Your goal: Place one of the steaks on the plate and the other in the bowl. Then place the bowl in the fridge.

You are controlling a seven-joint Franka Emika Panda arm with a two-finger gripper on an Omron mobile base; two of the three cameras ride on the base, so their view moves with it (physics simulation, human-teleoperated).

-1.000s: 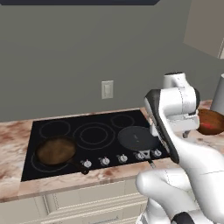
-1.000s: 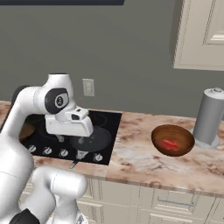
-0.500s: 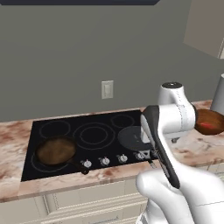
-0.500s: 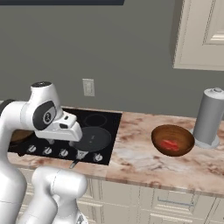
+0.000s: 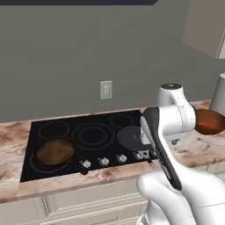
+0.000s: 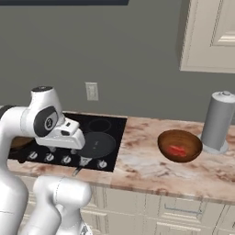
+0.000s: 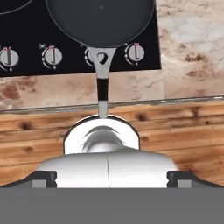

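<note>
At the left front corner of the black cooktop (image 5: pixel 88 136), which is set into the marbled counter (image 6: pixel 156 167), sits a brown frying pan (image 5: pixel 55 151) with its handle pointing toward the knobs. The cooktop's row of knobs (image 5: pixel 103 161) runs along its front edge. On the right front burner rests a black round pan (image 6: pixel 96 144), empty inside; in the hand view its metal handle (image 7: pixel 102 83) reaches out over the counter's front edge, above a wooden floor (image 7: pixel 183 131) below. A pale wall socket (image 5: pixel 106 89) is on the grey wall behind the cooktop.

The white arm bends over the cooktop's right front corner, above the black pan. The gripper (image 7: pixel 109 177) is released, its dark tips standing wide apart at the bottom of the hand view with nothing between them; it looks down at the pan handle and the counter's front edge.

To the right of the cooktop, well apart from the pan, the bowl (image 6: pixel 179 145) stands on the counter toward its back, with a steak (image 6: pixel 176 149) lying inside as a red patch. Just beside the bowl, on its right, stands a grey upright cylinder (image 6: pixel 218 121) near the wall. A cream wall cabinet (image 6: pixel 209 34) hangs above that end of the counter, and cream drawers (image 6: pixel 183 209) run under the counter's front edge.
</note>
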